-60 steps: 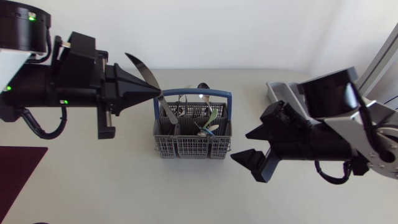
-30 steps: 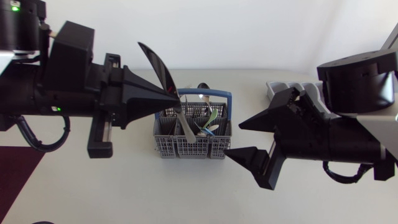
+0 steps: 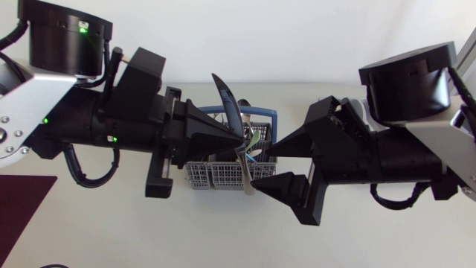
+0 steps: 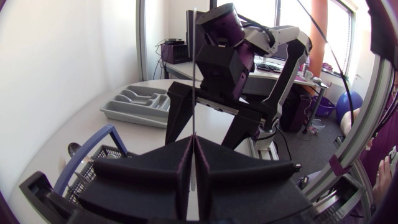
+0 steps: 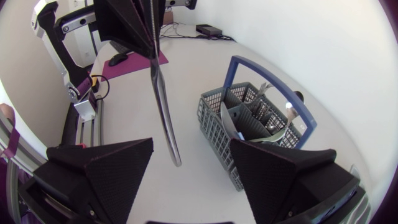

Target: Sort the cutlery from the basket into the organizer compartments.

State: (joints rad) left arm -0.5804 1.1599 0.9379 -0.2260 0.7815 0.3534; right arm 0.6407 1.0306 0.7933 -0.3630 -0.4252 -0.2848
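My left gripper is shut on a table knife and holds it upright above the grey cutlery basket with the blue handle. The blade points up and the handle hangs down. My right gripper is open, and the knife's handle end lies near its fingers. In the right wrist view the knife hangs between the wide-apart fingers without touching them. From the left wrist, the gripper pinches the knife edge-on, with my right arm just ahead. More cutlery stands in the basket.
The grey organizer tray lies on the table beyond my right arm, mostly hidden in the head view. A dark red mat lies at the table's left front corner.
My left arm has carried the knife right. My right arm has come left, so the knife now hangs between its open fingers.
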